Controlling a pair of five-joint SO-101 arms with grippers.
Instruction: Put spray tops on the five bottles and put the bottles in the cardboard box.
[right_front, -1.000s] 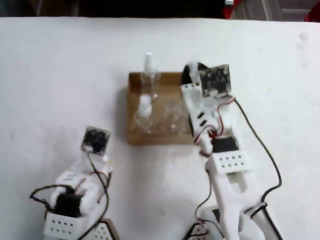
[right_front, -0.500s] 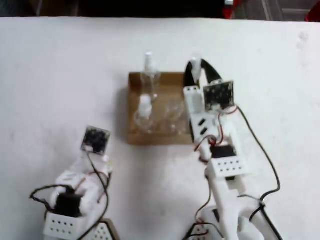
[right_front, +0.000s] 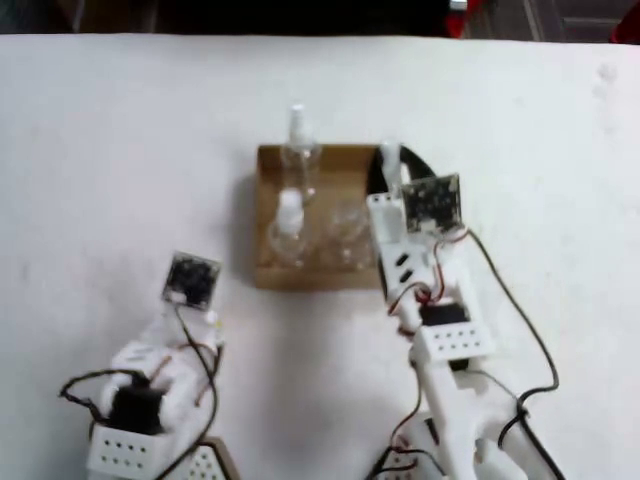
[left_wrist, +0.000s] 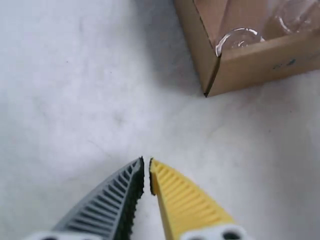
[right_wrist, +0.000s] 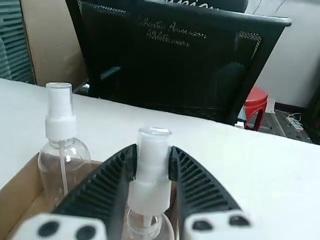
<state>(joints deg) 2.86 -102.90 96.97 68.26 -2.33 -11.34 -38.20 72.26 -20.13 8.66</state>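
Note:
The cardboard box (right_front: 270, 275) lies mid-table. In it stand a capped clear bottle (right_front: 298, 150) at the far left, a second capped bottle (right_front: 289, 222) nearer, and a clear bottle (right_front: 346, 224) beside that one. My right gripper (right_front: 392, 168) is at the box's far right corner, shut on a bottle with a spray top (right_front: 389, 153). The right wrist view shows the black fingers (right_wrist: 112, 175) clamping that spray top (right_wrist: 151, 165), with the far-left bottle (right_wrist: 61, 150) beyond. My left gripper (left_wrist: 146, 170) is shut and empty, low over bare table near the box's corner (left_wrist: 215, 75).
The white table (right_front: 120, 150) stretches wide on both sides of the box. The left arm's base (right_front: 140, 410) sits at the near left edge, the right arm's base (right_front: 470, 430) at the near right. A black chair (right_wrist: 175, 55) stands beyond the table.
The right gripper, holding the capped bottle, has drawn back from beyond the box's far right corner to over that corner. The left arm has stayed still.

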